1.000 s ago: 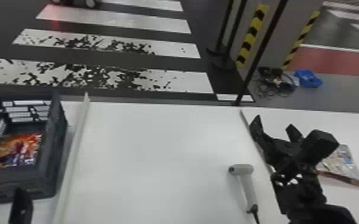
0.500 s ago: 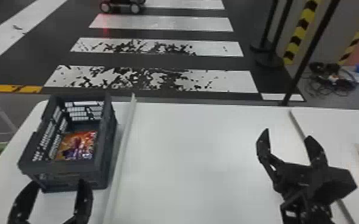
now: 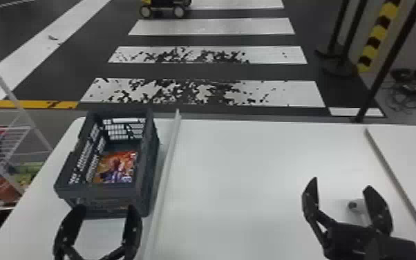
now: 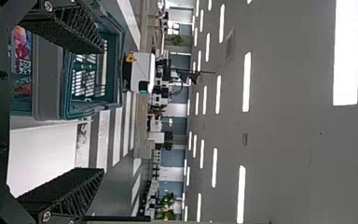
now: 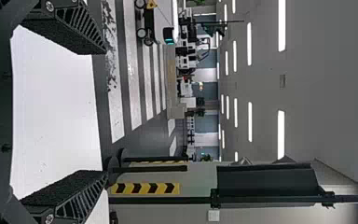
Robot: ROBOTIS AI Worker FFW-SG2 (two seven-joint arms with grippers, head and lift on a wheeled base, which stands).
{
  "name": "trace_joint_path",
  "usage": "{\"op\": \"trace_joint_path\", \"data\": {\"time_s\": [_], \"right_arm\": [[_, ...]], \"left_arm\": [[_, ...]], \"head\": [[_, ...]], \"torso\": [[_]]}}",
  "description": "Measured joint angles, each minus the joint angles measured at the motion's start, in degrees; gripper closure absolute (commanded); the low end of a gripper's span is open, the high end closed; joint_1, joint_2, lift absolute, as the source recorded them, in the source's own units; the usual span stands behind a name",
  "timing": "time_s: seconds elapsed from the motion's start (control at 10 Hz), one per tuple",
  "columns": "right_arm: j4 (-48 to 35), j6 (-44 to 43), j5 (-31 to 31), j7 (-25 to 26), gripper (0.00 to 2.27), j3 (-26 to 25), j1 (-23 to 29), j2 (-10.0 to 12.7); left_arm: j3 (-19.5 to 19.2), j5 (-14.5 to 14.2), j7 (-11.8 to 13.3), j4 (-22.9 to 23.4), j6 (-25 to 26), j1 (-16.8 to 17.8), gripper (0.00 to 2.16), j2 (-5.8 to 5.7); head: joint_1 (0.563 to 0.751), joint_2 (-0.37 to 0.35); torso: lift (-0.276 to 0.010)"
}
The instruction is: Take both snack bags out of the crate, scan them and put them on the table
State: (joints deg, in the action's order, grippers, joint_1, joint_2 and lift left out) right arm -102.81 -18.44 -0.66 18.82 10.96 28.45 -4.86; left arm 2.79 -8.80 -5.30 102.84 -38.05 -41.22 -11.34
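Observation:
My left gripper stands open just in front of the grey crate, with nothing between its fingers. Inside the crate lies an orange and purple snack bag. Over the right part of the table my right gripper is open and empty, partly covering the scanner. In the left wrist view the left gripper has its fingers wide apart, the crate beside one of them and part of a bag showing. The right gripper is likewise spread in the right wrist view.
A pale strip runs along the white table beside the crate; another strip crosses its right side. Left of the table stands a wire shelf with goods. Dark posts rise beyond the far edge.
The head view has swung left, bringing the crate nearer the middle and the snack bag on the table's right out of sight. Both grippers have shifted, the left one coming fully into the head view.

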Motion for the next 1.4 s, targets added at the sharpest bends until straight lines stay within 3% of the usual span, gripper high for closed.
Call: {"op": "trace_joint_path", "data": {"time_s": [0.5, 0.9, 1.1, 1.4], "right_arm": [[2.4, -3.2, 0.2, 2.4, 0.08, 2.6, 0.7, -1.3], [2.7, -1.8, -0.7, 2.5, 0.08, 3.0, 0.8, -2.7], [2.5, -1.0, -1.1, 2.5, 0.08, 3.5, 0.8, -3.7], [2.3, 0.6, -1.2, 2.4, 0.08, 4.6, 0.8, -4.6]], "left_arm": [[-0.2, 0.7, 0.7, 3.7, 6.8, 0.3, 0.09, -0.28], [-2.0, 1.1, 1.3, 18.7, 19.5, -1.1, 0.09, -1.7], [-6.0, -1.0, 1.3, 23.4, 26.0, 0.0, 0.09, -2.05], [-12.3, -6.2, 0.8, 26.7, 36.6, 3.3, 0.1, -4.18]], "head": [[0.695, 0.095], [0.695, 0.069], [0.695, 0.106], [0.695, 0.178]], "torso": [[-0.094], [-0.094], [-0.094], [-0.094]]}}
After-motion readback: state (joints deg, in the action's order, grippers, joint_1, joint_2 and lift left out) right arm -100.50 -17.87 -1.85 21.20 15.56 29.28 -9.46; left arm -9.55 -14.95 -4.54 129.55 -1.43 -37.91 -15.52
